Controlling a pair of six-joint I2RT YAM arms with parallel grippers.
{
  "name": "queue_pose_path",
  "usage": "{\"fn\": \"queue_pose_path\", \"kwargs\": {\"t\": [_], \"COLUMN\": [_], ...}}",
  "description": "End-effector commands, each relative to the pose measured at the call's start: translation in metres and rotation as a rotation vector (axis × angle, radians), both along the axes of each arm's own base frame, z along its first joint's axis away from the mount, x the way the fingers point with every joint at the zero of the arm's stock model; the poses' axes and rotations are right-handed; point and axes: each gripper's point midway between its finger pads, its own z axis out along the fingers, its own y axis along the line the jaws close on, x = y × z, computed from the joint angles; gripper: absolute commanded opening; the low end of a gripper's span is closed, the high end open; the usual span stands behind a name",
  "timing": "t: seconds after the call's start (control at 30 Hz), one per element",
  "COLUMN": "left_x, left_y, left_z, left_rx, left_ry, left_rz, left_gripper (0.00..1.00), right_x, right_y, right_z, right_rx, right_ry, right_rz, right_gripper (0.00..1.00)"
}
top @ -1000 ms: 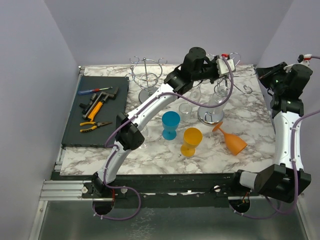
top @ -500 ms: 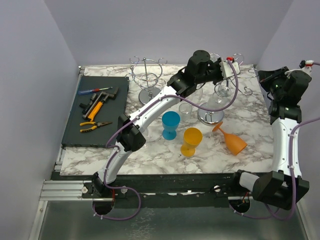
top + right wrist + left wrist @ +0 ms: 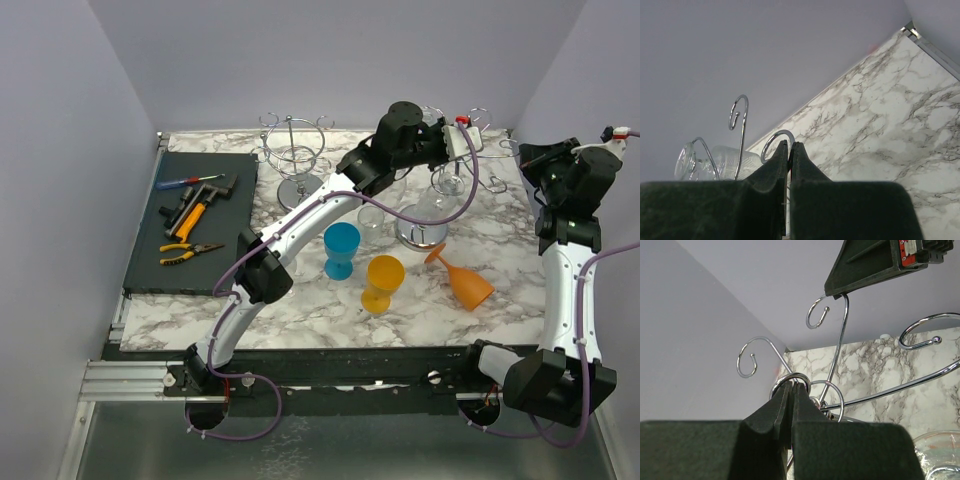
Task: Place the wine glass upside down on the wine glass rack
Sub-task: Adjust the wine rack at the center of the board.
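The wine glass (image 3: 428, 203) is hanging bowl-down among the chrome arms of the wine glass rack (image 3: 420, 237) at the back right of the table (image 3: 300, 310). Whether its foot is seating fully in a slot cannot be told. The step in hand is judged to be steadying or shifting the rack with both grippers.

Procedure:
- Once opened, drawing either gripper back along its own axis is advisable, with no sideways sweep, since curled wires are standing close on both sides
- Keeping the wrist cable off the hooks is preventing a snag that could rock the rack and unseat the glass

Fingers:
- The left gripper's fingers are pressing together with almost no gap. A chrome ring (image 3: 796, 376) of the rack is pinched at their tips. They are not holding the glass
- The right gripper (image 3: 789, 146) is likewise pressing fully closed on the rack, with a wire hook (image 3: 771, 142) pinched between its tips
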Motion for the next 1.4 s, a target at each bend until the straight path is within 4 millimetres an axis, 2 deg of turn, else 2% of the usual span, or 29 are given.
{"fn": "queue_pose_path", "kwargs": {"t": [0.0, 0.27, 0.37, 0.53, 0.6, 0.77, 0.83, 0.97, 1.17, 1.37], "left_x": [0.048, 0.058, 0.057, 0.039, 0.035, 0.028, 0.026, 0.02, 0.009, -0.003], "left_y": [0.02, 0.029, 0.032, 0.035, 0.038, 0.049, 0.052, 0.055, 0.054, 0.056], "left_z": [0.045, 0.055, 0.053, 0.033, 0.028, 0.019, 0.019, 0.02, 0.024, 0.041], "left_rx": [-0.168, -0.197, -0.194, -0.127, -0.105, -0.056, -0.057, -0.061, -0.071, -0.107], "left_ry": [-0.124, -0.168, -0.143, -0.085, -0.062, -0.021, 0.007, 0.048, 0.103, 0.137], "left_rz": [0.247, 0.304, 0.293, 0.228, 0.227, 0.228, 0.223, 0.21, 0.168, 0.13], "left_gripper": [0.0, 0.0, 0.0, 0.01, 0.05, 0.18, 0.3, 0.51, 0.64, 0.67], "right_x": [-0.017, -0.01, -0.011, -0.008, -0.006, 0.002, 0.003, 0.002, 0.003, 0.005], "right_y": [0.049, 0.066, 0.064, 0.058, 0.059, 0.062, 0.064, 0.066, 0.072, 0.074], "right_z": [-0.025, -0.02, -0.018, -0.004, 0.001, 0.009, 0.012, 0.011, 0.003, 0.005], "right_rx": [0.064, 0.077, 0.064, 0.028, 0.024, 0.02, 0.019, 0.025, 0.048, 0.043], "right_ry": [0.106, 0.098, 0.104, 0.093, 0.093, 0.09, 0.085, 0.093, 0.106, 0.108], "right_rz": [0.19, 0.235, 0.224, 0.202, 0.212, 0.244, 0.254, 0.27, 0.304, 0.321], "right_gripper": [0.0, 0.0, 0.0, 0.15, 0.24, 0.36, 0.41, 0.44, 0.45, 0.45]}}
